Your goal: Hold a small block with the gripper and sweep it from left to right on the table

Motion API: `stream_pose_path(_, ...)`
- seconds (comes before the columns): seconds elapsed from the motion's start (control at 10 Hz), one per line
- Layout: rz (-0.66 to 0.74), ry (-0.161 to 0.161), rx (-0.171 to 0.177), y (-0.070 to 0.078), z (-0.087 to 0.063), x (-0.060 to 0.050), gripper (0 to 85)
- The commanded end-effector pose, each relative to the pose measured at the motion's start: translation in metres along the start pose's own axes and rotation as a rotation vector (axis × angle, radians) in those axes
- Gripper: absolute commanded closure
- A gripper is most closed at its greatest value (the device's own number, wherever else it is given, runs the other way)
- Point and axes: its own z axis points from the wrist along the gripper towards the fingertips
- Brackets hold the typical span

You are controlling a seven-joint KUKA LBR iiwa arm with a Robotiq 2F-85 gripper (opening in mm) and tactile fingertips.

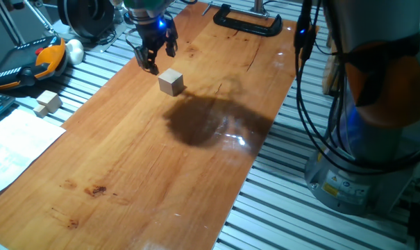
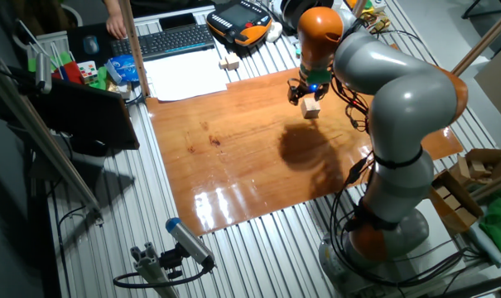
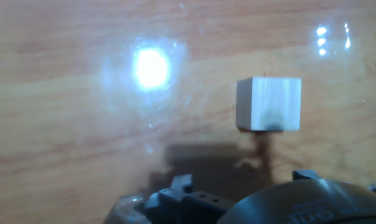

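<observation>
The pincer [image 1: 153,57] hangs well above the tabletop [image 1: 147,160], fingers parted and holding nothing. The block [image 1: 171,82] sits on the board well below the fingertips, not between them. Farther off, beyond the pincer, a clamp [image 1: 248,21] lies at the board's end.

a black c-clamp [image 1: 248,21], a keyboard [image 2: 169,39] and white paper [image 2: 184,79] lie around the board.

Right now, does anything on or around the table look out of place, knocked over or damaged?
Nothing looks spilled or damaged. The small block sits flat on the table, free of the gripper, which hangs well above it, not around it. Two stray wooden pieces lie off the board on the metal slats.
</observation>
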Motion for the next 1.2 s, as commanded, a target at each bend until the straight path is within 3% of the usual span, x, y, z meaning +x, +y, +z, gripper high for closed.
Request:
stream_pose_path(0.0,-0.002,0.001,0.0,-0.003,0.002,-0.003,0.0)
stream_pose_path(0.2,-0.002,0.01,-0.005,-0.015,0.016,-0.017,0.0)
stream_pose_path(0.5,-0.005,0.003,-0.011,-0.025,0.039,-0.027,0.0)
stream_pose_path(0.7,-0.016,-0.008,-0.009,-0.034,0.053,-0.027,0.0)
stream_pose_path(0.9,-0.034,-0.023,-0.036,-0.047,0.072,-0.027,0.0)
stream_pose_path(1.1,-0.033,-0.018,-0.043,-0.045,0.075,-0.028,0.0)
